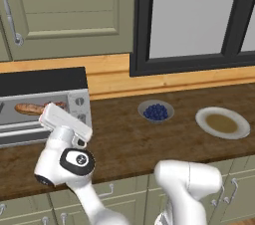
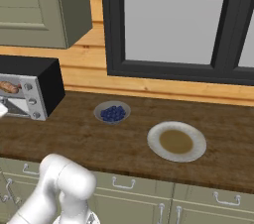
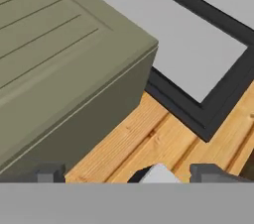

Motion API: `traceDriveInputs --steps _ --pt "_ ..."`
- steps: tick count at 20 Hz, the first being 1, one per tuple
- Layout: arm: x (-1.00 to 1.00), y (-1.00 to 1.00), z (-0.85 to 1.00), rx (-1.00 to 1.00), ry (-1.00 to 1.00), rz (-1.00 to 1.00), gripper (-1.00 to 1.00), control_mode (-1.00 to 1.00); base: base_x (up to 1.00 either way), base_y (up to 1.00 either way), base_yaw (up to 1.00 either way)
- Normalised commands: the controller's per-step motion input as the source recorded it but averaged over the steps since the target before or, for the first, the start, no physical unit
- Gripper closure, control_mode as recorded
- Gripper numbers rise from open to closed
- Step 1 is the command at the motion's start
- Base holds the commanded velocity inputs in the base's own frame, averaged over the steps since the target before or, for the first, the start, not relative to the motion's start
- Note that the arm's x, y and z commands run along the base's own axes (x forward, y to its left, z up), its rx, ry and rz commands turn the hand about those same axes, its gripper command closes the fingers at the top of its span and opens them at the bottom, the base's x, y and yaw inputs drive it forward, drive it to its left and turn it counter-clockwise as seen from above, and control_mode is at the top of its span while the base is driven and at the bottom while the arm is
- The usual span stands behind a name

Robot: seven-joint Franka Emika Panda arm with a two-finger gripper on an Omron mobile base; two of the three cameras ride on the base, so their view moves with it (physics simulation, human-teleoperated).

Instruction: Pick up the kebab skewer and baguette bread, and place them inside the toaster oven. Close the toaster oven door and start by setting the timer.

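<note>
Wooden counter [image 1: 124, 139]; toaster oven [image 1: 45, 104] cut off left.

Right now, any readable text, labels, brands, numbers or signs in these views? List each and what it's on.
None readable.
Toaster oven: small marks around its knobs, too small and blurred to read.
Robot arm joint cap: a tiny light mark on the dark disc, not legible.
Bowl of blueberries, plate, upper cabinet, window frame: no lettering.
</note>
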Motion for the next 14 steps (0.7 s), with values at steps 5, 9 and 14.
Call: traceDriveInputs --steps 5,9,14 --pt "-0.18 0.87 -0.66 -0.15 0.15 0.00 -1.00 -1.00 0.00 0.00 0.00" --pt "-0.22 0.87 -0.63 -0.17 0.07 0.00 -1.00 -1.00 0.00 0.00 0.00" --pt "-0.10 0.78 -0.65 -0.16 0.10 0.00 -1.00 -1.00 0.00 0.00 0.00"
